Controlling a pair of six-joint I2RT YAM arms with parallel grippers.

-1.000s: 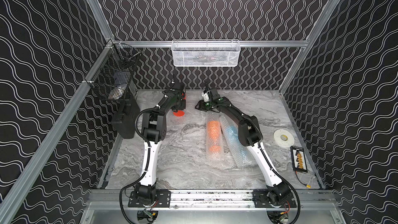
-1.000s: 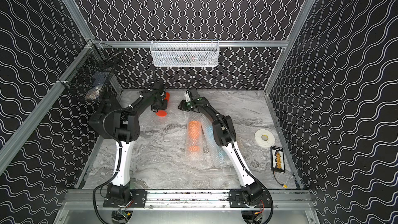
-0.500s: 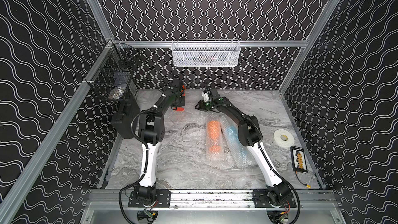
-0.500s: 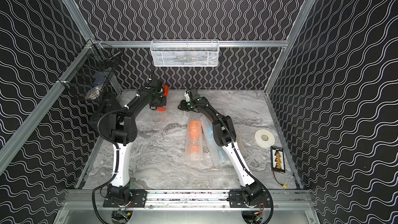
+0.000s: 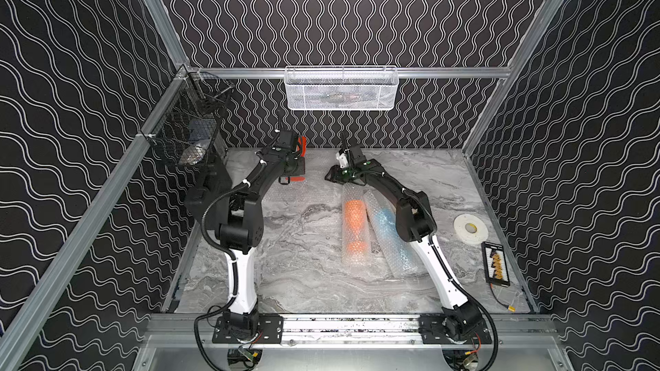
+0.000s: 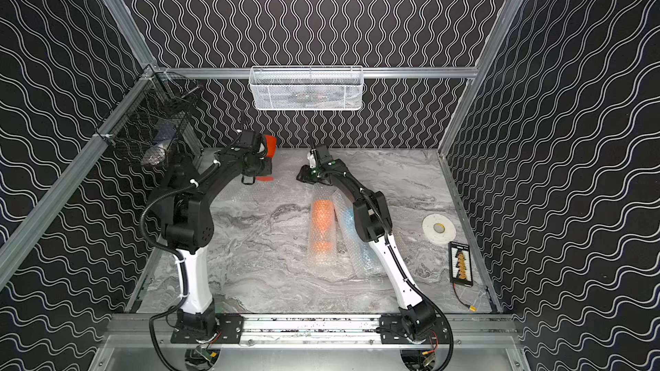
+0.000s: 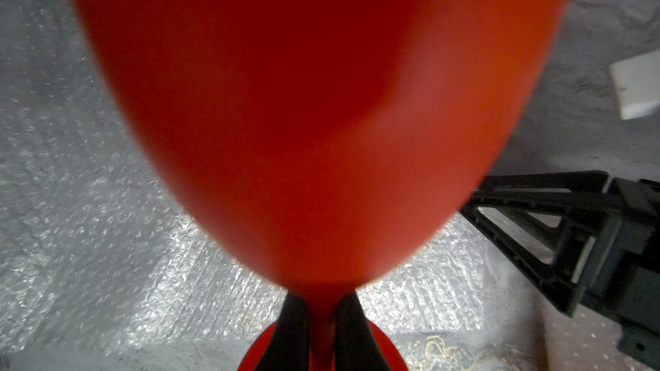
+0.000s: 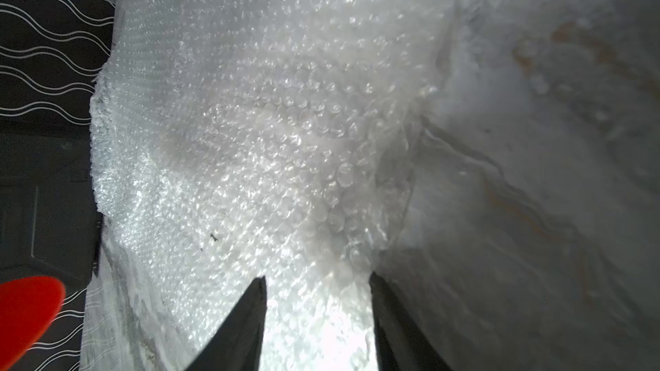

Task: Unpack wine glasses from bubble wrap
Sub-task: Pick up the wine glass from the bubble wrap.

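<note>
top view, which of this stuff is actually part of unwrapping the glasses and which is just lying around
Job in hand: red goblet, stem in the left gripper; orange goblet and blue goblet, each rolled in bubble wrap; flat bubble wrap sheet.

Lying about: white tape roll; black case of orange parts; white mesh basket; black wire basket.

The marbled table (image 5: 303,280) bears a flat bubble wrap sheet (image 5: 303,194) by its far edge, an orange roll (image 5: 355,230) beside a blue roll (image 5: 389,240) mid-table, and white tape (image 5: 470,229) and a black tray (image 5: 495,265) near its right edge.
</note>
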